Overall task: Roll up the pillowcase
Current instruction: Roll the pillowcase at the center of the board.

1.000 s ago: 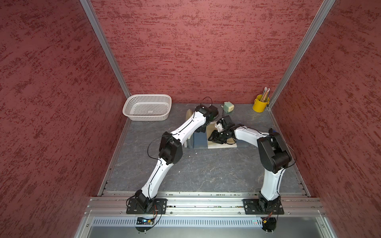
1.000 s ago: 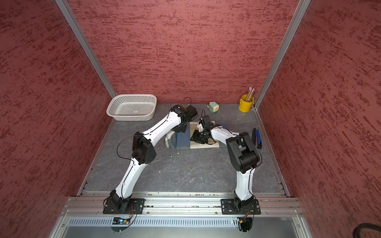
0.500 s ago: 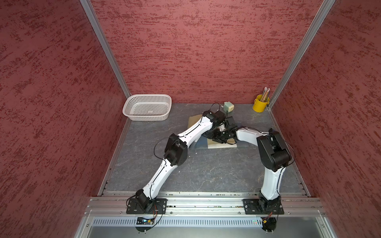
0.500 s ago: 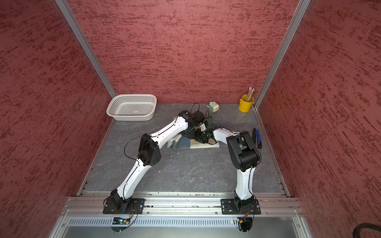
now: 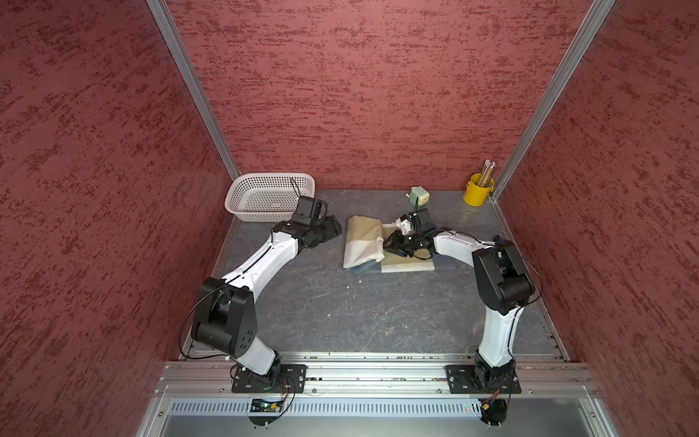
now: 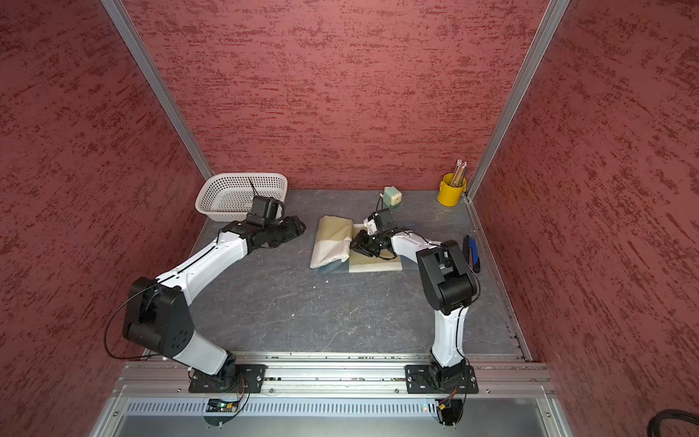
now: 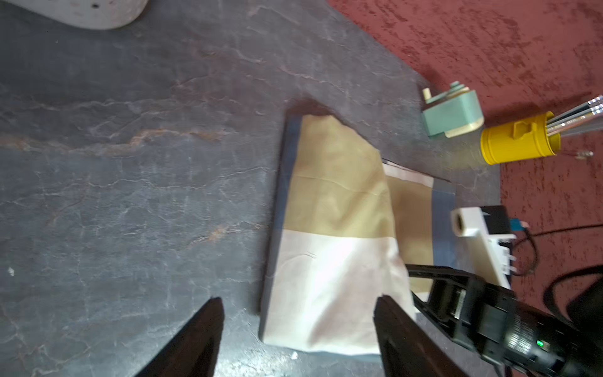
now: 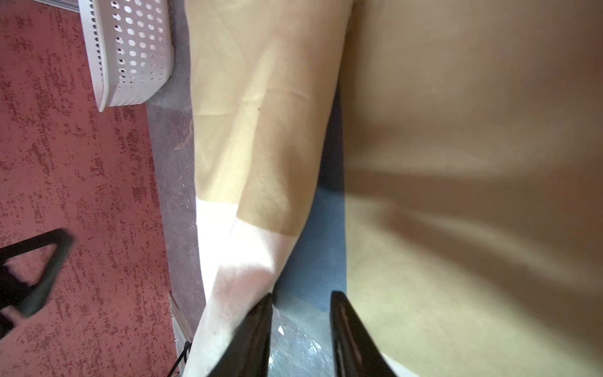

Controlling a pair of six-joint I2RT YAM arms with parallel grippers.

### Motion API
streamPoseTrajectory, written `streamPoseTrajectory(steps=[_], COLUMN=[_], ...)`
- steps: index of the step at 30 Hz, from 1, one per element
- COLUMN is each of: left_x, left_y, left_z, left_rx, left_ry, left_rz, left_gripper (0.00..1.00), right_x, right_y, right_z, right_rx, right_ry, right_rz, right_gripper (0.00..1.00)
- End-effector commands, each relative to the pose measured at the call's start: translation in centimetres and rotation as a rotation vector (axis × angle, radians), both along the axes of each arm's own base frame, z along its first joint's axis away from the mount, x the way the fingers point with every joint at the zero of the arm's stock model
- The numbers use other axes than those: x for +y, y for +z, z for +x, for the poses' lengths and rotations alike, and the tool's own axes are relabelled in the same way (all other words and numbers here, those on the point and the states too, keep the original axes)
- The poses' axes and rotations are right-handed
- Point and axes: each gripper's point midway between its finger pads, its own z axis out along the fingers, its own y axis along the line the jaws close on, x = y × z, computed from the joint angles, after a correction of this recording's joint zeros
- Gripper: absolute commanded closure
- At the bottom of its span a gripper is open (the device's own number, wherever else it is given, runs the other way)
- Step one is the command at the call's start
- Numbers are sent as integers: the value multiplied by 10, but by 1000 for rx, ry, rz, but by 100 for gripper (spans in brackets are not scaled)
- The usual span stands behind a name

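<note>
Pillowcase (image 5: pixel 363 242) toward back of table (image 5: pixel 340 306), partly rolled: tan-and-white fold lies over flat layer of blue, tan, off-white. My right gripper (image 5: pixel 389 246) at fold's edge, low over flat layer. Jaws part-way apart, narrow gap, nothing seen pinched. One finger (image 8: pixel 253 342) against white fold. My left gripper (image 5: pixel 334 228) beside white basket (image 5: pixel 270 176), near pillowcase's other side, not touching it. Jaws wide apart, holding nothing.

Matt cloth pillowcase (image 5: pixel 364 242) – perforated plastic basket (image 5: pixel 261 216) – rough slate-look table (image 5: pixel 340 302).
</note>
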Motion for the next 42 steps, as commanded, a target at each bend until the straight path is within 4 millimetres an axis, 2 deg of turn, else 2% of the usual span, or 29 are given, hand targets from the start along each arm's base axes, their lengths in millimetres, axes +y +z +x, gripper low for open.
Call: streamPoseTrajectory(steps=[1, 8, 10, 13, 17, 20, 22, 25, 29, 32, 34, 38, 42], left_x=[-40, -64, -69, -73, -55, -31, -17, -7, -16, -29, -40, -68, -79], left_y=[-23, -70, -81, -90, -89, -81, -70, -48, -15, -3, 0, -11, -19], left_z=[0, 9, 12, 16, 16, 10, 6, 2, 1, 2, 4, 8, 8], left_rx=[6, 86, 104, 113, 122, 136, 130, 118, 103, 91, 90, 95, 92], left_ry=[-141, -176, -185, -182, -124, -79, -58, -61, -114, -150, -181, -258, -270], left_rz=[-161, -165, -179, -183, -107, 10, 115, 297, 566, 762, 868, 1016, 990], left_gripper=[21, 20, 24, 43, 88, 99, 100, 100, 100, 100, 100, 100, 100], right_x=[9, 5, 4, 1, -23, -41, -43, -44, -32, -19, -14, -6, -6], right_y=[10, 7, 8, 6, -2, -3, -5, -15, -21, -20, -21, -19, -19], right_z=[11, 8, 6, 4, -4, -9, -12, -13, -11, -8, -7, -6, -7], right_rx=[-33, -23, -23, -19, -16, -37, -35, -24, -25, -26, -25, -29, -27], right_ry=[16, 9, 10, 15, -4, -6, 12, 30, 47, 63, 63, 71, 66], right_rz=[35, 1, -7, -34, -190, -306, -344, -410, -391, -352, -323, -277, -267], right_gripper=[69, 72, 72, 72, 65, 64, 66, 67, 69, 70, 70, 71, 71])
